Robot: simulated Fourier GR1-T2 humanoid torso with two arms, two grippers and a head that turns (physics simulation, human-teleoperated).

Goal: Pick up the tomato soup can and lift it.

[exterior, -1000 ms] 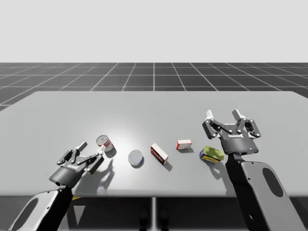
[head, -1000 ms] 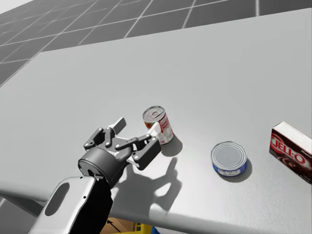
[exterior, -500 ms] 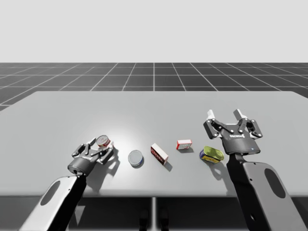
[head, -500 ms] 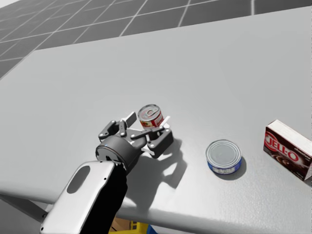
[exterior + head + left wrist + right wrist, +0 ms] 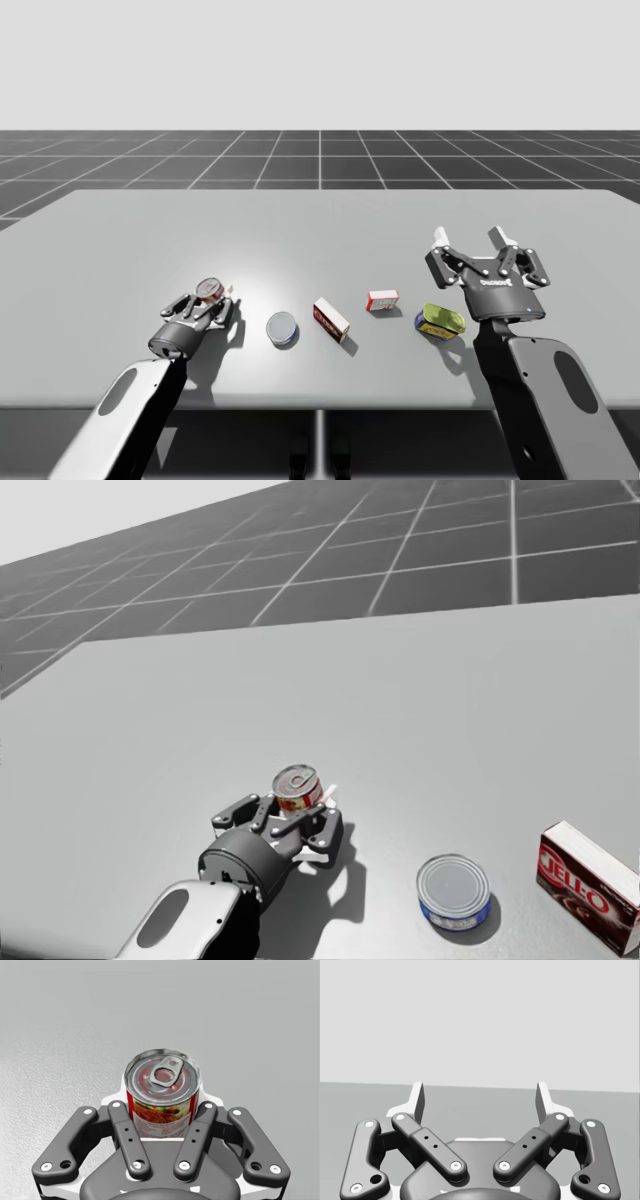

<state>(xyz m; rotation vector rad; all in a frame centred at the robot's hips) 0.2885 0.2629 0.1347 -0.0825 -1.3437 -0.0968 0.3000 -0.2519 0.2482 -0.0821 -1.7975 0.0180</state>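
The tomato soup can (image 5: 210, 290), red and white with a pull-tab lid, stands upright at the table's left front. My left gripper (image 5: 205, 303) is shut on it, with a finger on each side. In the left wrist view the can (image 5: 162, 1091) sits between the fingers of my left gripper (image 5: 163, 1100), lid towards the camera. The head view shows the can (image 5: 297, 788) held in that gripper (image 5: 297, 815), which casts a shadow on the table below. I cannot tell if the can is off the table. My right gripper (image 5: 480, 248) hangs open above the table's right side, fingers (image 5: 417, 1098) wide apart.
A flat blue can (image 5: 282, 328) lies right of the soup can. Further right are a dark red box (image 5: 331, 318), a small red and white box (image 5: 382, 299) and a green and yellow tin (image 5: 440, 321) under my right arm. The table's front edge (image 5: 320, 408) is close.
My left gripper moved forward around the soup can and shut on it. My head has turned upward, so the head view shifted. The right arm barely moved.
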